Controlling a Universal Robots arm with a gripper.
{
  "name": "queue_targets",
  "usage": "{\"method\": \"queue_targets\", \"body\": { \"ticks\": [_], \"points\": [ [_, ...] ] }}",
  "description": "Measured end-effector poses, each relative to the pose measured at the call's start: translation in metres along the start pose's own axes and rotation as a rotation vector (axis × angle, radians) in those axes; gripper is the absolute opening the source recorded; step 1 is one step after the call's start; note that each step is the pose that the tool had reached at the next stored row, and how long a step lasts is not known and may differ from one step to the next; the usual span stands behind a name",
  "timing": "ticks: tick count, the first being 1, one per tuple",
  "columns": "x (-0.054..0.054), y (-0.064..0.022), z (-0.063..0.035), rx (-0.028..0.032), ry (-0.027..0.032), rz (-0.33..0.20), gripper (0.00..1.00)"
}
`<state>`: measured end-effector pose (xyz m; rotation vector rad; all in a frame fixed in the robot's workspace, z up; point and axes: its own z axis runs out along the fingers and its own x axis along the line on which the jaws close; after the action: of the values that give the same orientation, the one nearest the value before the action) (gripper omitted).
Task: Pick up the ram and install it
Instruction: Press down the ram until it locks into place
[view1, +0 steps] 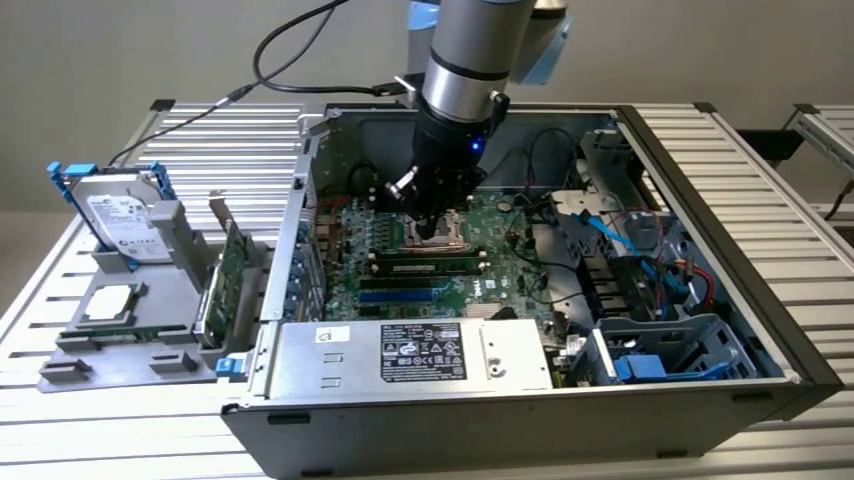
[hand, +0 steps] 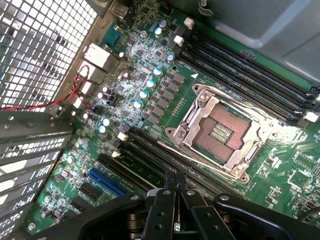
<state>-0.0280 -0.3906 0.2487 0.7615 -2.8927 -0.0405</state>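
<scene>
End effector: the end effector (view1: 430, 212) hangs inside the open case (view1: 707, 170), just above the socket (view1: 435, 238). In the wrist view its fingers (hand: 167, 200) are pressed together at the tips, with nothing sticking out beyond them.
Grip: closed and, as far as I can judge, empty.
Ram: in the exterior view the ram (view1: 427, 267) is a green stick with dark chips. It lies along a black slot at 6 o'clock from the socket, just beside it.
Seating: it looks level and in line with the slot. Whether the end latches have closed is too small to tell.
Other slots: the blue slots (view1: 400, 295), further toward 6 o'clock, look bare.
Done: judging by how things lie, the ram is picked up and placed in its slot.
Left: at most a final press or check of the seating, and clearing the arm from the case.
Surface: the surface (view1: 227, 130) carries the case. A drive (view1: 123, 215) stands at 9 o'clock from it, well apart from the work.
</scene>
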Motion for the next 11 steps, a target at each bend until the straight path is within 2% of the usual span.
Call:
{"method": "queue_targets", "body": {
  "ticks": [4,11],
  "points": [
    [0.0001,0.0000,-0.0006,0.0032,-0.0001,0.035,0.11],
    [0.0001,0.0001,-0.0009,0.0089,-0.0059,0.096,0.11]
  ]
}}
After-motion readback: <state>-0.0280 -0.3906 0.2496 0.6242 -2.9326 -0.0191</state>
